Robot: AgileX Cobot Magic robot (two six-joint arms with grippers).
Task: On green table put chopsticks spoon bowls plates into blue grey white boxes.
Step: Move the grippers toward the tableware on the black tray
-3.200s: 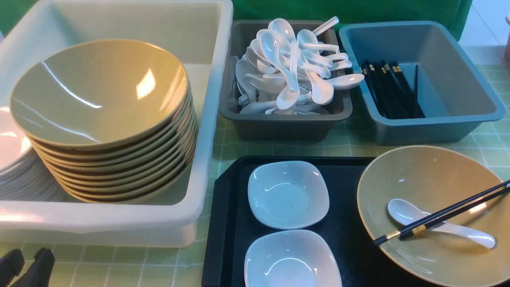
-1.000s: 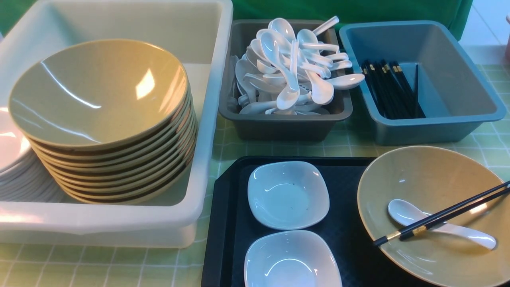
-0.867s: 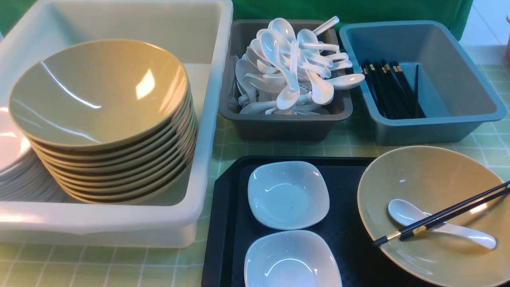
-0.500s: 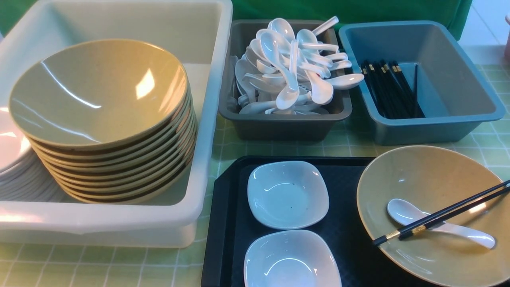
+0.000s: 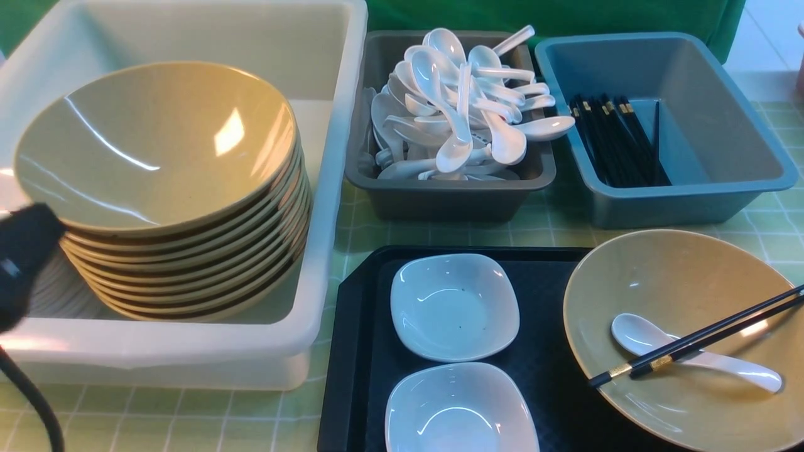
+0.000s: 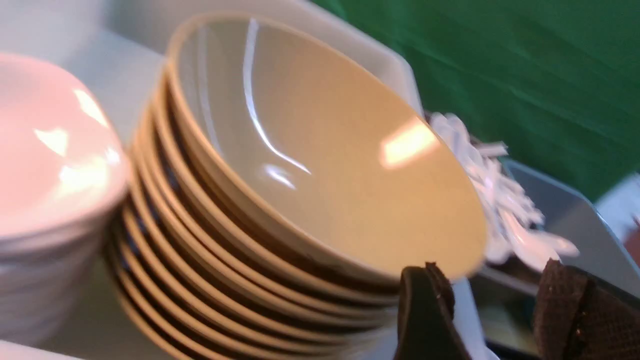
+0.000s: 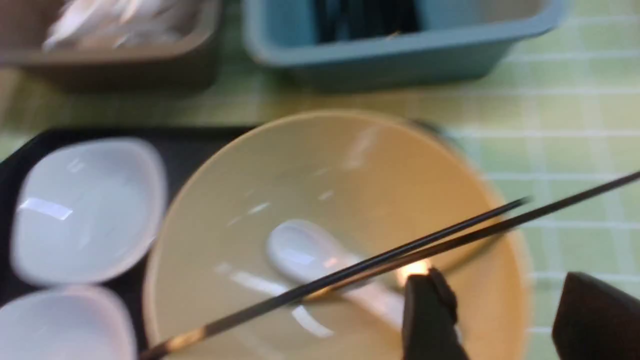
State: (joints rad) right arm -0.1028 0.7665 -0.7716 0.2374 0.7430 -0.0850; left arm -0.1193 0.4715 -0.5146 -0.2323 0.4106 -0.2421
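On the green table (image 5: 553, 232), a tan bowl (image 5: 678, 282) at the right holds a white spoon (image 5: 634, 336) with two black chopsticks (image 5: 703, 336) lying across it. Two white plates (image 5: 453, 306) sit beside it. A stack of bowls (image 5: 157, 144) fills the white box (image 5: 339, 125). The grey box (image 5: 440, 198) holds spoons and the blue box (image 5: 691, 201) holds chopsticks. My left gripper (image 6: 492, 295) is open and empty beside the stacked bowls (image 6: 320, 165). My right gripper (image 7: 505, 300) is open high above the table, away from the chopsticks (image 7: 400, 250) and spoon (image 7: 300, 252).
The loose bowl and both plates rest on a flat black tray (image 5: 358, 351). A stack of white plates (image 6: 45, 165) stands left of the bowls inside the white box. Part of my left arm (image 5: 22, 257), with its cable, covers the white box's near left corner.
My left arm has come into the front view at the left edge, in front of the white box. The dishes, spoon and chopsticks have not moved.
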